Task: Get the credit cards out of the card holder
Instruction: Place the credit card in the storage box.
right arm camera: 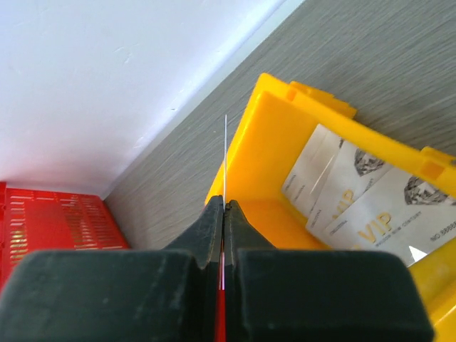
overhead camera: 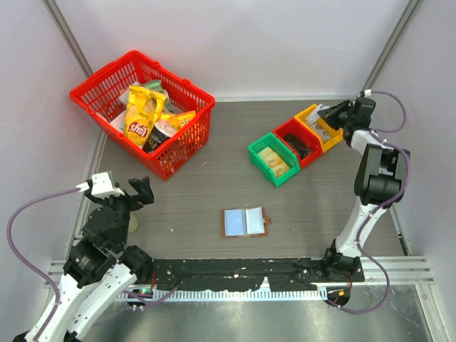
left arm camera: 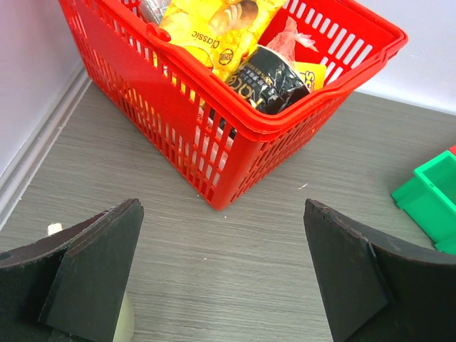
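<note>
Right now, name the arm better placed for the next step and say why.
Right. The right gripper is shut on a thin card, seen edge-on, above the yellow bin that already holds cards; releasing it there looks next. The left gripper is open, empty, facing the red basket.

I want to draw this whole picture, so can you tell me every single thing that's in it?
basket: one, red, far left of the table
snack bags: several, mostly yellow, inside the basket
green bin, red bin, yellow bin: one each, in a row, far right
tan cards: a few, in the green bin
pale cards: a few, whitish, in the yellow bin
card holder: one, brown outside, pale blue inside, lying open, near middle
small pale thing: one, cream, beside the left arm; can't tell what
left gripper: black, open, holding nothing
right gripper: black, shut on a thin card above the yellow bin
</note>
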